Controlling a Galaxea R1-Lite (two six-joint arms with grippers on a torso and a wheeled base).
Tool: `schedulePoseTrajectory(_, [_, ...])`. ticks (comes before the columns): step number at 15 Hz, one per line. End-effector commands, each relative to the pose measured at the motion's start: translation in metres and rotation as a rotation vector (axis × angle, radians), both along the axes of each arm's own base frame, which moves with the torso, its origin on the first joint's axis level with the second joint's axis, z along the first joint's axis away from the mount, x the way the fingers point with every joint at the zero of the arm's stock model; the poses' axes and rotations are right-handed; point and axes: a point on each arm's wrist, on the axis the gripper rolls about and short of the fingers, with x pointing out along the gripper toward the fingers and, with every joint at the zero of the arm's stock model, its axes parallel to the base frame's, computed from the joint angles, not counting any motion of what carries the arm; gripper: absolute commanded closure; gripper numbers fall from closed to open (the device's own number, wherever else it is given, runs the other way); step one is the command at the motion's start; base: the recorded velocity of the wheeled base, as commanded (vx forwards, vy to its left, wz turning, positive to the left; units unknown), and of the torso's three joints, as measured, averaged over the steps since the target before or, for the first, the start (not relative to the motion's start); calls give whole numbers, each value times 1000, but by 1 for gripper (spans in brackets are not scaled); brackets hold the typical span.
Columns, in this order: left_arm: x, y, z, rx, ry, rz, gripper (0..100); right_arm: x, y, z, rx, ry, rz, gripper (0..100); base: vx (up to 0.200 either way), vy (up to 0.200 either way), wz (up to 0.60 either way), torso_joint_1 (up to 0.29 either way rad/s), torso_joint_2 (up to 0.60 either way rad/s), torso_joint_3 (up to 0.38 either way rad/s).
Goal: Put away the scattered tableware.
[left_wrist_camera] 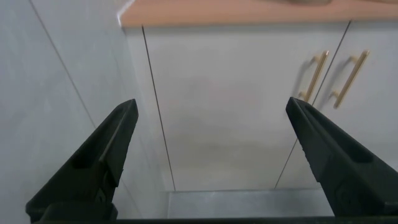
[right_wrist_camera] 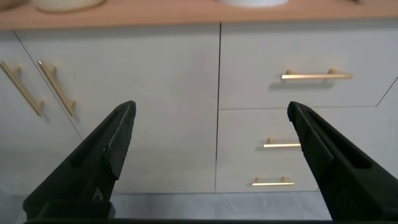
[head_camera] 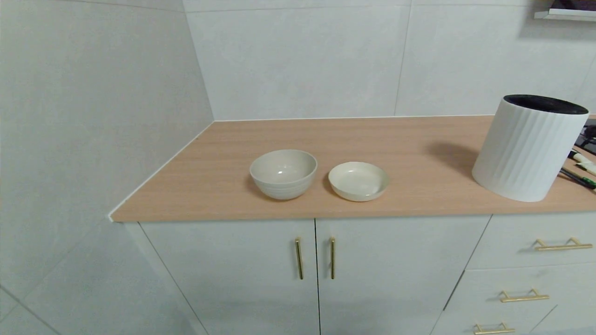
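Bowl (head_camera: pixel 283 173), shallow dish (head_camera: pixel 358 180) mid-frame on bench (head_camera: pixel 419 139): probably light, slick, breakable; pinch rims. Left gripper (left_wrist_camera: pixel 209 104), right gripper (right_wrist_camera: pixel 210 106) wide, empty.

Pale tiled walls (head_camera: pixel 298 56) meet in corner behind wooden worktop (head_camera: pixel 400 135); white cabinet doors (head_camera: pixel 242 274), drawers (head_camera: pixel 526 242) below, brass handles (head_camera: pixel 299 258). Shelf (head_camera: pixel 565 14) high right.

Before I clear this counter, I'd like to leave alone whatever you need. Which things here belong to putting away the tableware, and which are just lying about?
Part of the job:
- deep bowl
- shallow dish, beside it on the counter

Just lying about:
- white ribbed tub
- pen-like things at the counter's right end
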Motion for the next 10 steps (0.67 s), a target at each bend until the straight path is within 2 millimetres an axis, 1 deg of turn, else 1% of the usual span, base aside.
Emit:
schedulePoseTrajectory(1, [0, 0, 0, 0, 0, 0, 0, 0, 0, 0, 0, 1, 0, 0, 0, 0, 0, -203, 491, 286])
schedulePoseTrajectory(4, [0, 0, 0, 0, 0, 0, 0, 0, 0, 0, 0, 1, 0, 0, 0, 0, 0, -201, 489, 294])
schedulePoseTrajectory(10, [0, 0, 0, 0, 0, 0, 0, 0, 0, 0, 0, 1, 0, 0, 0, 0, 0, -169, 469, 299])
